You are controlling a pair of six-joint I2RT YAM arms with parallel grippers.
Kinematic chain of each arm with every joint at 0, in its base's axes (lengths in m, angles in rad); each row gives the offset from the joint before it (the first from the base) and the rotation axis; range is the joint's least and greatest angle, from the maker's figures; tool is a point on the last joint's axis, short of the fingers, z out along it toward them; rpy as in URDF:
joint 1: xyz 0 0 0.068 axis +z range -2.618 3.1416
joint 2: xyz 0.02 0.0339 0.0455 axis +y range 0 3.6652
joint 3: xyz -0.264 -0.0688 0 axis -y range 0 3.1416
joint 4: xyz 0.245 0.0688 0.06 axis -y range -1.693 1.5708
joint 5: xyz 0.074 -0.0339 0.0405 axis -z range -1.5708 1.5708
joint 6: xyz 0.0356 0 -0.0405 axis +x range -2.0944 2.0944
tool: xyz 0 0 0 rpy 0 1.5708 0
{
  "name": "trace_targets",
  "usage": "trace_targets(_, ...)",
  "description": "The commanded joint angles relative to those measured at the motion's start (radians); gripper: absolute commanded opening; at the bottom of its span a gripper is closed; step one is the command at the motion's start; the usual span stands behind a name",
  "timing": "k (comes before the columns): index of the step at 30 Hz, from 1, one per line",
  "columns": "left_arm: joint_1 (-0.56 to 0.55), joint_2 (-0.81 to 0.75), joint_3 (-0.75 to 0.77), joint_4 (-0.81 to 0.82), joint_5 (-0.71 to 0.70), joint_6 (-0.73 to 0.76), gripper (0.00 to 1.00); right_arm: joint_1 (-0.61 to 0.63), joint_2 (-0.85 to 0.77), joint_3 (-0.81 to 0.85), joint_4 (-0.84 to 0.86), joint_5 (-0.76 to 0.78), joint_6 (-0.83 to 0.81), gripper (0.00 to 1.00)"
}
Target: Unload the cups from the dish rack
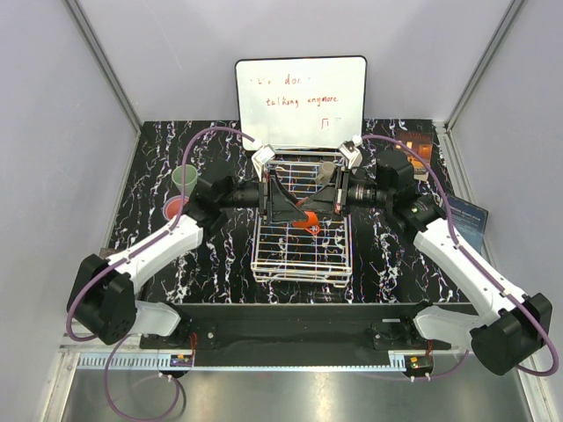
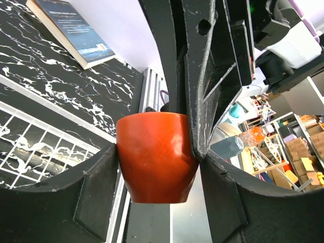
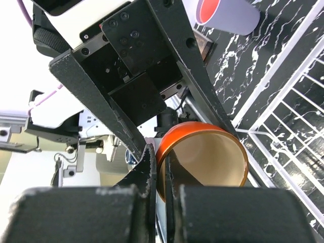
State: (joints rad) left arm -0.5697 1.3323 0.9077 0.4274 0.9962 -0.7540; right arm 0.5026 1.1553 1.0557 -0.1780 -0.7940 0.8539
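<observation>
Above the dish rack (image 1: 299, 260) at centre frame, the orange cup (image 2: 157, 157) is hanging between both arms, the left pincer (image 2: 154, 163) grasping its body and the right pincer (image 3: 159, 172) clenching its rim; the left should be letting go only once that thin pinch seems secure.

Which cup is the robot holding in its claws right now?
The orange cup, held over the dish rack; the green cup and pink cup sit free on the table.
</observation>
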Motion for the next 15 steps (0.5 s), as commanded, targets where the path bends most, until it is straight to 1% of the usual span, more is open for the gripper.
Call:
trace_targets(1,0.024,0.011,0.043,-0.058,-0.025,-0.015,0.0,0.011,-0.057,0.044,0.066,-0.007,-0.073,0.0)
trace_targets(3,0.034,0.013,0.045,-0.076,-0.037,-0.005,0.06,0.011,-0.071,0.044,0.057,0.024,-0.085,0.0)
trace_targets(4,0.036,0.016,0.051,-0.093,-0.045,-0.005,0.11,0.011,-0.074,0.044,0.051,0.033,-0.087,0.0)
trace_targets(5,0.039,0.021,0.049,-0.093,-0.047,-0.004,0.19,0.011,-0.077,0.044,0.048,0.047,-0.093,0.0)
trace_targets(7,0.044,0.027,0.054,-0.105,-0.05,-0.002,0.27,0.011,-0.081,0.046,0.041,0.053,-0.101,0.0)
trace_targets(8,0.045,0.03,0.056,-0.107,-0.05,-0.002,0.36,0.011,-0.08,0.049,0.038,0.062,-0.102,0.0)
trace_targets(11,0.045,0.036,0.06,-0.119,-0.059,0.001,0.48,0.011,-0.085,0.049,0.031,0.076,-0.11,0.0)
trace_targets(15,0.047,0.048,0.069,-0.136,-0.071,0.002,0.5,0.011,-0.088,0.049,0.017,0.09,-0.121,0.0)
